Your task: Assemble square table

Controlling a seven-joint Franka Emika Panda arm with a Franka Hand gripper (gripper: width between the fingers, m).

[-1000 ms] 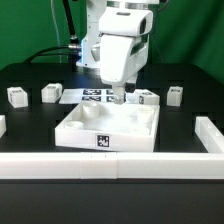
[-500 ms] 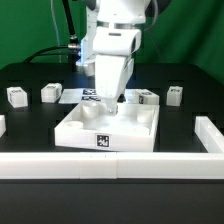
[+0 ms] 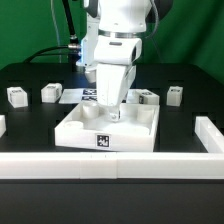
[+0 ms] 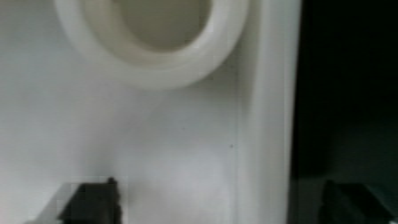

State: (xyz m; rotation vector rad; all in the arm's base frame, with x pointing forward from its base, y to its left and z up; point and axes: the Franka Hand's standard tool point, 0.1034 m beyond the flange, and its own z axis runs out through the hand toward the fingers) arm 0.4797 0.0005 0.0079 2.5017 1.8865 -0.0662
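Observation:
The square table's white slab [image 3: 80,128] lies upturned in the middle, raised rim up, with a black-and-white tag [image 3: 102,142] on its front wall. My gripper [image 3: 113,114] is down at the slab. In the wrist view my gripper [image 4: 217,198] is open. One fingertip [image 4: 89,200] is over the slab's inner floor [image 4: 143,140] and the other fingertip [image 4: 349,205] is over the black table outside, so the rim [image 4: 267,110] runs between them. A round corner socket [image 4: 151,40] lies ahead. Several small white legs stand behind: two at the exterior view's left [image 3: 16,96] [image 3: 49,92] and two at its right [image 3: 147,97] [image 3: 175,95].
The marker board [image 3: 82,96] lies flat behind the slab, partly hidden by my arm. A long white low wall [image 3: 110,166] runs along the front and turns back at the exterior view's right [image 3: 210,130]. Black cables hang at the back left.
My gripper has come down and shifted a little toward the exterior view's left and front, from above the slab's back edge into the slab. The slab and legs have not moved.

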